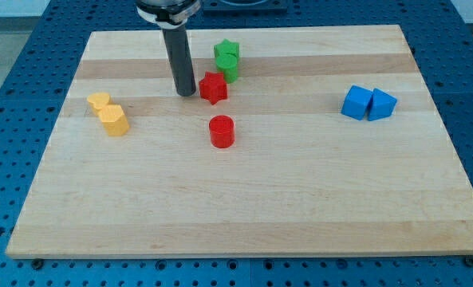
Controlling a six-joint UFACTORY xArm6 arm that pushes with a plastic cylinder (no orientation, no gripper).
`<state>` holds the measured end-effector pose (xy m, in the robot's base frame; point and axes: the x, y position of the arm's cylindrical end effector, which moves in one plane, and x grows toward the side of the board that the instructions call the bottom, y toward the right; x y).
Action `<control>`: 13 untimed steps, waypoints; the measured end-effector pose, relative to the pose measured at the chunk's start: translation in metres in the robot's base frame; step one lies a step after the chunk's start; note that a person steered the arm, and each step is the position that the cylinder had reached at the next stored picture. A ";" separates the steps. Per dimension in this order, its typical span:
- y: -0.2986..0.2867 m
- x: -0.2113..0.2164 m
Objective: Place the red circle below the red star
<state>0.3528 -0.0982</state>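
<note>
Red circle point(221, 131): below red star point(213, 88), toward worktop point(244, 215) bottom edge. My tip point(186, 93): just left of star, no hand, holding nothing. Placement apparently done; next, withdraw clear.

red star point(214, 88) sat just right of my tip point(186, 93); red circle point(221, 131) stood upright, lower-right of it.

wooden board point(300, 207), red, green, yellow, blue blocks

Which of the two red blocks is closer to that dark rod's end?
The red star: it sits just right of my tip, nearly touching. The red circle lies farther down the view.
</note>
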 end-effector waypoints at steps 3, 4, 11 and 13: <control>0.028 0.000; 0.030 0.000; -0.005 0.184; 0.078 0.192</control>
<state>0.5443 -0.0198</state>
